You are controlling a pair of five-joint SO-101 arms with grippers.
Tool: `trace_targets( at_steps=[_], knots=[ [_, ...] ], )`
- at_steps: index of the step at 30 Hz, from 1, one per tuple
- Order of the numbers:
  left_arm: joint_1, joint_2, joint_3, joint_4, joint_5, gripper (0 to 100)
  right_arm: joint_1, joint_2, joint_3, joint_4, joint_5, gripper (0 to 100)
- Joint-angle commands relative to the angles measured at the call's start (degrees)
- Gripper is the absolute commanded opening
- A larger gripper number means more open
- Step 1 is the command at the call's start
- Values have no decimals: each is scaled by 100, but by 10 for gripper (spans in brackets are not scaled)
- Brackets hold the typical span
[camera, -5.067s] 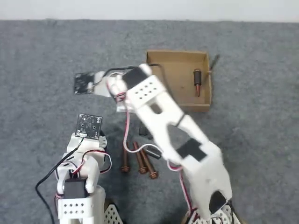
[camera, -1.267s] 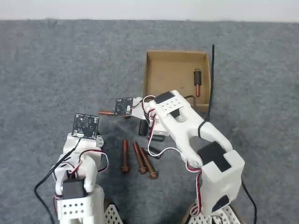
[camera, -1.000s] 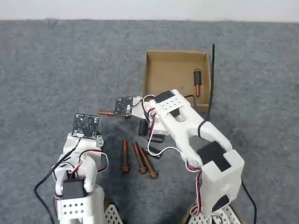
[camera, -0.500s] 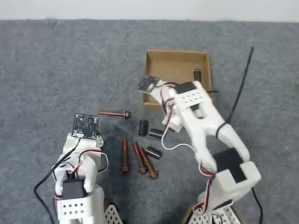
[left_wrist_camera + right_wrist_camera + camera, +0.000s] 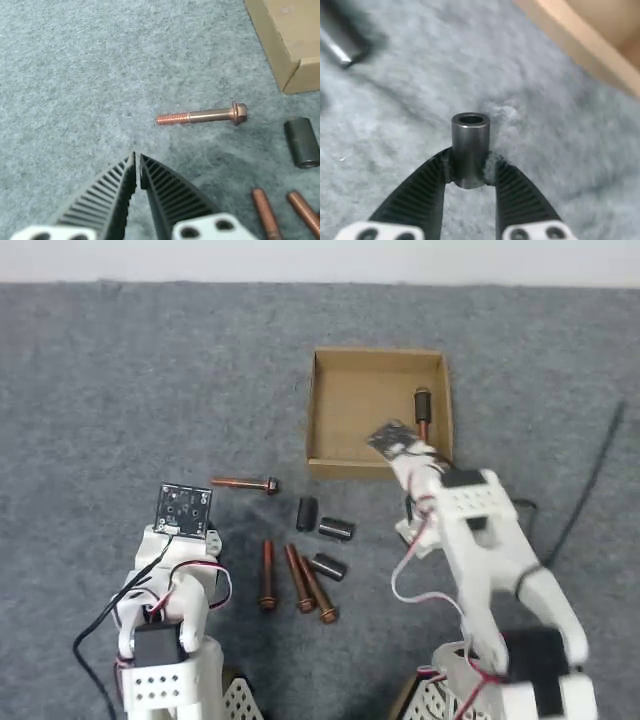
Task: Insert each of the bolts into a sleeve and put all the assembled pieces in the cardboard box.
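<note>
My right gripper [image 5: 471,163] is shut on a dark sleeve [image 5: 470,147], held upright just above the carpet, with its open end showing. The right arm [image 5: 470,525] is in front of the cardboard box [image 5: 350,405], near its right corner. One assembled bolt-and-sleeve piece [image 5: 422,415] lies inside the box. A lone copper bolt [image 5: 243,483] [image 5: 202,116] lies left of the box, just ahead of my left gripper [image 5: 138,160], which is shut on nothing. Three bolts [image 5: 297,580] lie side by side, and three loose sleeves [image 5: 335,529] lie nearby.
Grey carpet covers the whole table. The box wall [image 5: 580,45] is close beyond the held sleeve. The left arm [image 5: 175,580] is at the front left. A black cable [image 5: 590,490] trails to the right of the right arm.
The right arm has swung from beside the lone bolt, left of the box, across to the box's front right corner. The lone bolt stays on the carpet. The left arm has not moved.
</note>
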Motion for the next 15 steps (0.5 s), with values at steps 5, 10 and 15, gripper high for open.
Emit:
trace_targets(
  at_steps=[5,10,15],
  knots=[
    [-18,-70,-400,88,-18,12,769,-1411,1292,-743,-229,7],
    [-18,-9,-435,70,-9,12,910,-1807,1793,-901,-211,7],
    [18,1257,-1235,62,0,12,910,-1833,1829,-954,-202,7]
  ],
)
